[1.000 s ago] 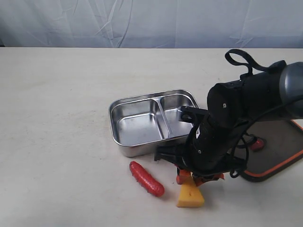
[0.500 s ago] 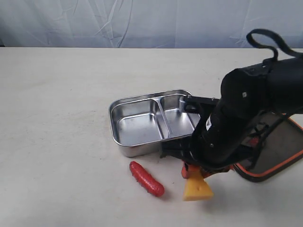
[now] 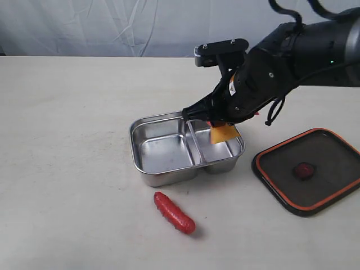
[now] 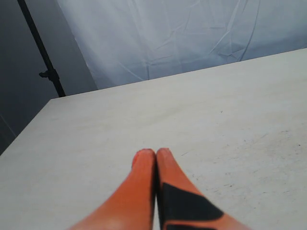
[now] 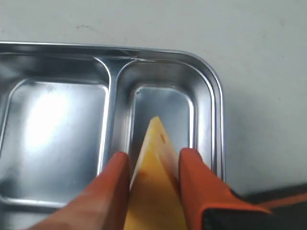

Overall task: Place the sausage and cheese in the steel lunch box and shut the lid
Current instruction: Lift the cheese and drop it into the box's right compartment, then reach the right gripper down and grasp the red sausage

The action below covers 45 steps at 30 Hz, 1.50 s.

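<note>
Right jaws, partly open, clamp the cheese [image 5: 156,191] between their two orange fingers [image 5: 196,182], the wedge's narrow tip pointing out past the fingertips. Left jaws are pressed fully together and hold nothing, with only bare bench [image 4: 230,120] beneath them.

The cheese hangs over the smaller compartment of the steel lunch box [image 3: 163,177]. Whether its tip touches the steel floor cannot be told. The box sits near the middle of the bench with both compartments empty. The sausage [image 3: 174,212] lies on the bench just in front of the box, toward the front edge. The lid [image 3: 326,149] rests orange seal upward beside the box, toward the right edge, its red tab [image 3: 304,170] at centre.

Likely hazards:
- The wedge tapers, so it may slide out of the grip early.
- Released from too high, it may strike the divider or rim and bounce out across the bench.
- An off-centre descent could push a finger against the rim and shove or tip the light box.
</note>
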Motion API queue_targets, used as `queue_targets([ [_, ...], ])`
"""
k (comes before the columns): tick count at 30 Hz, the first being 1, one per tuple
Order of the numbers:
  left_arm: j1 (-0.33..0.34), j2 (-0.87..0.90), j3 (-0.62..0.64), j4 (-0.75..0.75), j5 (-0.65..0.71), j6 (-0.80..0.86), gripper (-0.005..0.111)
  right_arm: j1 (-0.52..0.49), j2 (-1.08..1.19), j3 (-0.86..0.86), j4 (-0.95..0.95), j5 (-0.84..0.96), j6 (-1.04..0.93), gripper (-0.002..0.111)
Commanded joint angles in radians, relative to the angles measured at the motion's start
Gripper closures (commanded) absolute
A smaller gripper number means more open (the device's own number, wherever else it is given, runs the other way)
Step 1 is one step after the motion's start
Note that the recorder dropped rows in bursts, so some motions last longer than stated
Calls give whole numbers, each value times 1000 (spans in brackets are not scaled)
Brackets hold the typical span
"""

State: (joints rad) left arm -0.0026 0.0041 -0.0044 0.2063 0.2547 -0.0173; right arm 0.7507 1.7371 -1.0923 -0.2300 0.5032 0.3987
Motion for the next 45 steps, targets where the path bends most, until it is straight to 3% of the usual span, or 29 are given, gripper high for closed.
queue_targets([
  [1,-9,-4,4,-4,-14,0,107,-6,53,-9,-58,-82,-7,108],
  [6,-9,-4,4,-4,-14,0,107,-6,89,-9,-61,-114,-7,105],
  [13,-9,-4,4,-4,-14,0,107,-6,85,-9,-57,-113,-7,63],
  [15,-9,-4,4,-4,-14,0,107,-6,71,-9,-57,-106,-7,59],
  [20,-9,-4,4,-4,-14,0,107,-6,9,-9,-61,-65,-7,75],
  [25,-9,-4,4,-4,-14,0,107,-89,-29,-9,-175,21,225,108],
  [28,-9,-4,4,-4,-14,0,107,-146,3,-9,-148,39,223,108],
  [38,-9,-4,4,-4,-14,0,107,-161,151,-9,-108,85,161,108],
  [45,-9,-4,4,-4,-14,0,107,-158,157,-9,77,79,29,108],
])
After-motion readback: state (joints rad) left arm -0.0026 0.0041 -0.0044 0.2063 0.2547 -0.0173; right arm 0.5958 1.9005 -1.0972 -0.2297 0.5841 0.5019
